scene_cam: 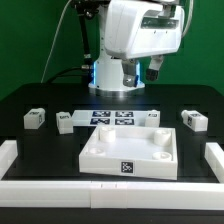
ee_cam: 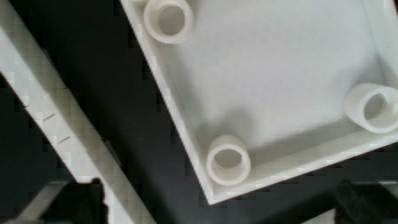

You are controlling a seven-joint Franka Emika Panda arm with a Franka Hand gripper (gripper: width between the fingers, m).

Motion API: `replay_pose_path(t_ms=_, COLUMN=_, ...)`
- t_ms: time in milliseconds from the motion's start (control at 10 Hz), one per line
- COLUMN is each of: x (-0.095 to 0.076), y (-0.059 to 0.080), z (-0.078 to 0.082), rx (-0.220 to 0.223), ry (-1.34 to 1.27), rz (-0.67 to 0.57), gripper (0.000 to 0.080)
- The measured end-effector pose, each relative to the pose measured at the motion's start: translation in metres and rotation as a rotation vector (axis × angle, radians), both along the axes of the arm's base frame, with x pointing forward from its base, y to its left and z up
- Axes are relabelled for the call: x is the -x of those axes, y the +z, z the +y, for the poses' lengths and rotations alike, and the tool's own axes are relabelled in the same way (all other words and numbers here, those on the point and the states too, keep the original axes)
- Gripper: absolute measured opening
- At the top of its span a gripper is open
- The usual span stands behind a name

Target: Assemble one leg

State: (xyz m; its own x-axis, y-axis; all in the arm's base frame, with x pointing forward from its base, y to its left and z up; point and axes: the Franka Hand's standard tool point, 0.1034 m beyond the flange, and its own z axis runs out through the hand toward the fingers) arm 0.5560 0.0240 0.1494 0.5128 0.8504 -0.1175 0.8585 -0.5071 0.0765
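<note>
Small white legs with tags lie on the black table in the exterior view: one at the left, one beside it, one at the right. The large white square panel lies in the front middle. My gripper hangs above the panel. In the wrist view my gripper is open and empty, with two dark fingers over the table. Below it is the panel, with three round corner sockets showing. No leg shows in the wrist view.
The marker board lies flat behind the panel. A further small white part sits beside it. White rails border the table at the front and sides; one rail runs beside the panel in the wrist view.
</note>
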Motion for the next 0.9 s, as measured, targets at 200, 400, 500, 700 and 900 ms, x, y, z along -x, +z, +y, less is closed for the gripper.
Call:
replay_pose_path(t_ms=200, x=0.0, y=0.0, z=0.0, rx=0.0, ry=0.0, rz=0.0, gripper=0.065)
replay_pose_path(t_ms=400, x=0.0, y=0.0, z=0.0, rx=-0.001, ry=-0.001, rz=0.0, gripper=0.065)
replay_pose_path(t_ms=500, x=0.0, y=0.0, z=0.0, rx=-0.001, ry=-0.001, rz=0.001, gripper=0.065)
replay_pose_path(t_ms=700, x=0.0, y=-0.001, z=0.0, rx=-0.001, ry=-0.001, rz=0.001, gripper=0.065)
replay_pose_path(t_ms=900, x=0.016, y=-0.012, z=0.004, rx=-0.027, ry=0.121, rz=-0.041, gripper=0.065)
